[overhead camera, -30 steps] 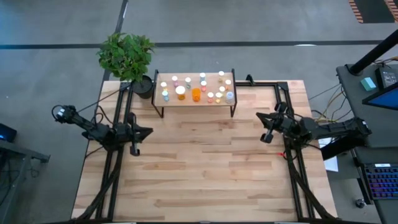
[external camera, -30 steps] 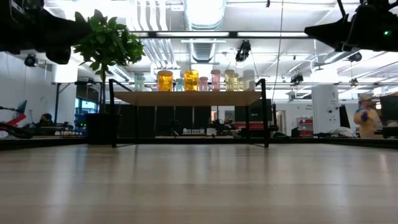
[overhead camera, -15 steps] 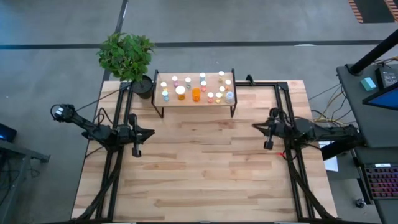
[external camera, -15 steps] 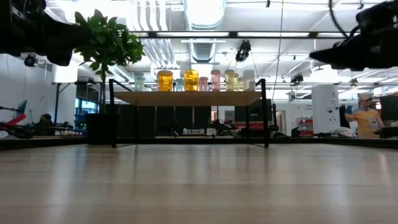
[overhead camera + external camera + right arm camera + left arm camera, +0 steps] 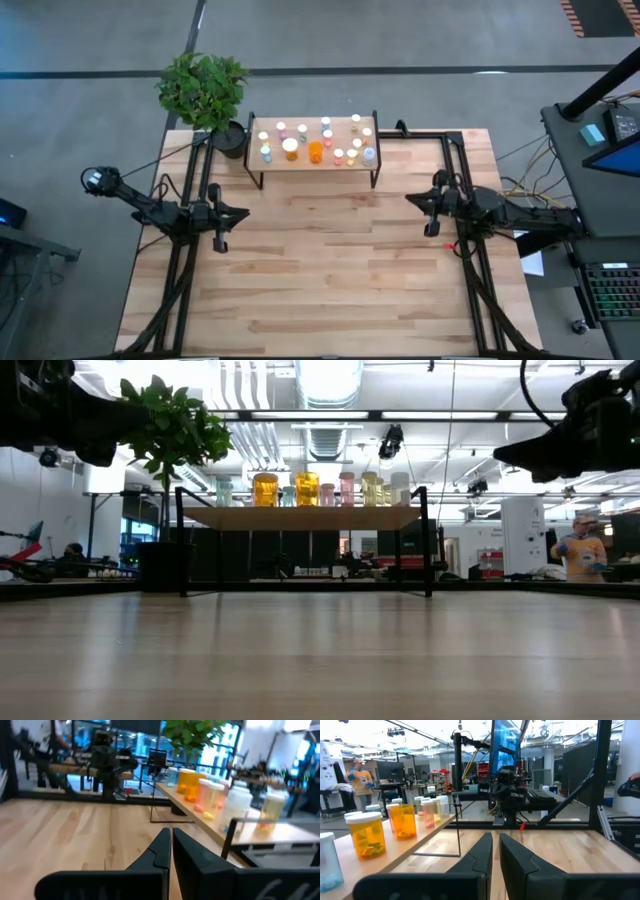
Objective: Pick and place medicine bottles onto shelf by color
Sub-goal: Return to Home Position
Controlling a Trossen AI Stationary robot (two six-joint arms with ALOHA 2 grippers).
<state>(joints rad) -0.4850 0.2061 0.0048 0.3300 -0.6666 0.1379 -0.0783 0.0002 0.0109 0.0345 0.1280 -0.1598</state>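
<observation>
Medicine bottles [image 5: 315, 140] stand on the shelf [image 5: 300, 163] at twelve, so I read both arms as parked clear: left gripper [image 5: 496, 838] at nine, right gripper [image 5: 170, 833] at three, claws together, empty.

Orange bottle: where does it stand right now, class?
In the high view, the orange bottle stands near the middle of the shelf, just right of the large white-capped bottle.

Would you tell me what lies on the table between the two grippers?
Nothing: in the high view, only bare tabletop runs between the left gripper and the right gripper; the shelf stands clear of that line.
</observation>
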